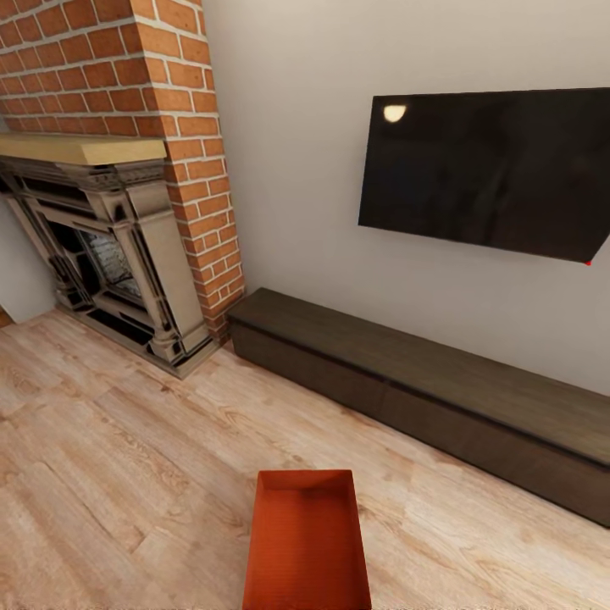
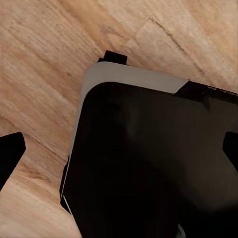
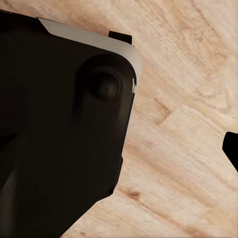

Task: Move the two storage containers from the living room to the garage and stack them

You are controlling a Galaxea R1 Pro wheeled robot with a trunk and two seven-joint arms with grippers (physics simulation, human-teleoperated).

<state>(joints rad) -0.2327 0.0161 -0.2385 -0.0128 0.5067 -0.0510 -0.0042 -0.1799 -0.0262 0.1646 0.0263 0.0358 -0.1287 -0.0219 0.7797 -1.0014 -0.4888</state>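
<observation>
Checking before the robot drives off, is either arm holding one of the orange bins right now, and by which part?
Nothing is held. One storage container sits on the wood floor, and both wrist views show open jaws with only floor and the robot's own base between them.

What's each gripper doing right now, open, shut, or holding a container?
Left gripper: open, fingertips wide apart, holding nothing.
Right gripper: cannot be told; one fingertip shows at the frame edge.

Legible text, labels, brands, numbers, signs: none. Wall TV, upper right of the head view: screen blank black, one pale light reflection, no logo readable. Orange-red storage container, bottom centre: plain walls, unmarked. Dark robot body in the wrist views: no readable marking
</observation>
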